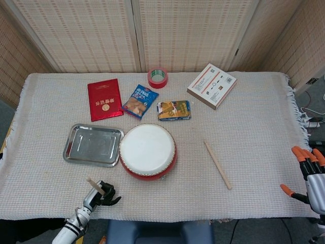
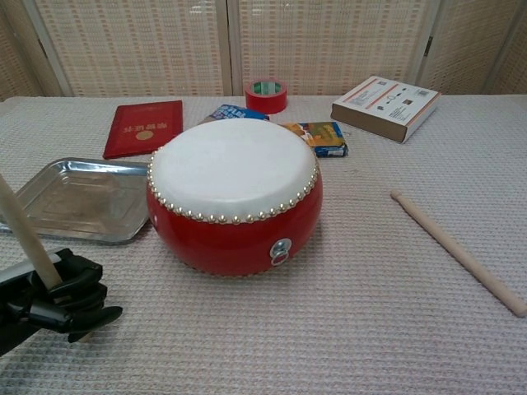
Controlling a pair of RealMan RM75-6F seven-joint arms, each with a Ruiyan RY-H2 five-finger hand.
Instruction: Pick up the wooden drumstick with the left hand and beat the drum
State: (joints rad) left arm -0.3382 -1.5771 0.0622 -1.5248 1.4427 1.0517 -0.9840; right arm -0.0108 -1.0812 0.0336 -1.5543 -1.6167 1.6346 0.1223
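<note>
My left hand (image 2: 62,292) grips a drumstick (image 2: 25,234), tilted up-left. The drum (image 2: 235,193) sits up-right of it. My right hand (image 1: 310,175) is spread, holding nothing.

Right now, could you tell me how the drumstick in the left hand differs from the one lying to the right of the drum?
The held drumstick stands steeply tilted in the left hand, near the table's front-left edge; the loose drumstick lies flat on the cloth, untouched. The held one is partly hidden by the fingers; the loose one shows its full length. Both are plain pale wood, and neither touches the drum.
</note>
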